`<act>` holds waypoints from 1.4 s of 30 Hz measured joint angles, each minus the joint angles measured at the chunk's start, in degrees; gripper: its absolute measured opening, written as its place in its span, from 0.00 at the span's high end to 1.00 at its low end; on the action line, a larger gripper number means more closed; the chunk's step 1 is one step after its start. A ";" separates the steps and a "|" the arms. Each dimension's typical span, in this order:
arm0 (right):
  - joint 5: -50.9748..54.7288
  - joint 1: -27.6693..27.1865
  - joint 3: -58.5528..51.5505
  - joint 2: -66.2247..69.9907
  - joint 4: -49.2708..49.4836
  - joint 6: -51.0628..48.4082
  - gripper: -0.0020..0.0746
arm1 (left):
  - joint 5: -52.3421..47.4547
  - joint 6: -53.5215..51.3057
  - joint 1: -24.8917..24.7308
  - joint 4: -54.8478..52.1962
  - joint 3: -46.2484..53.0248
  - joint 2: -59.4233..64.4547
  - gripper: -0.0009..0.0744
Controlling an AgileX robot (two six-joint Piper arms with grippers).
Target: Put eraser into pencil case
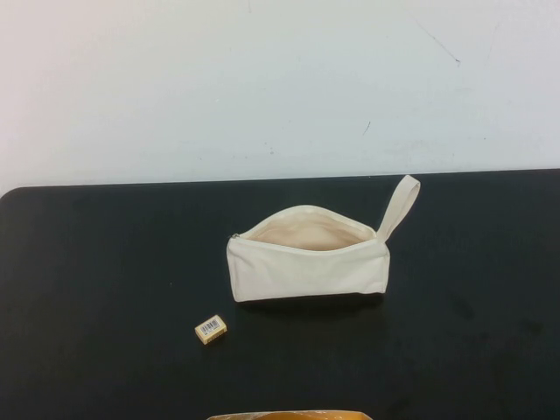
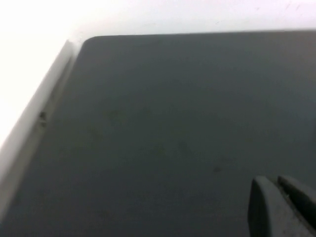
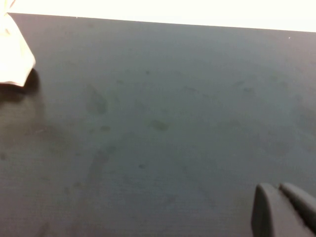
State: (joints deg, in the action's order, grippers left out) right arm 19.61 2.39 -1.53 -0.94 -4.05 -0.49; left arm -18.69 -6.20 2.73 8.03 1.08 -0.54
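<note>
The eraser, a tiny tan-yellow block with a white barcode label, lies on the black table in front of and left of the pencil case. The pencil case, a cream-white pouch, stands mid-table with its zip open, beige lining showing and wrist loop sticking up at its right end. A corner of the pencil case also shows in the right wrist view. My left gripper is shut and empty over bare table near the left edge. My right gripper is shut and empty, well to the right of the pouch. Neither arm shows in the high view.
The black table ends at a white wall behind. Its left edge and rounded back corner show in the left wrist view. An orange-yellow object pokes in at the near edge of the high view.
</note>
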 joint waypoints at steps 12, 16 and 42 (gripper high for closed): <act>0.00 0.00 0.00 0.00 0.00 0.00 0.98 | 7.36 3.30 0.00 50.65 0.44 0.00 0.99; 0.00 0.00 0.00 0.00 0.00 0.00 0.98 | 10.85 2.40 0.00 54.70 0.44 0.00 0.99; 0.00 0.00 0.00 0.00 0.00 0.00 0.98 | -30.92 -45.34 -0.27 35.71 -40.68 46.17 0.99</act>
State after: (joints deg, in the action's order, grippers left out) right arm 19.61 2.39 -1.53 -0.94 -4.05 -0.49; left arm -49.61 -51.54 2.46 43.74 -39.60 45.63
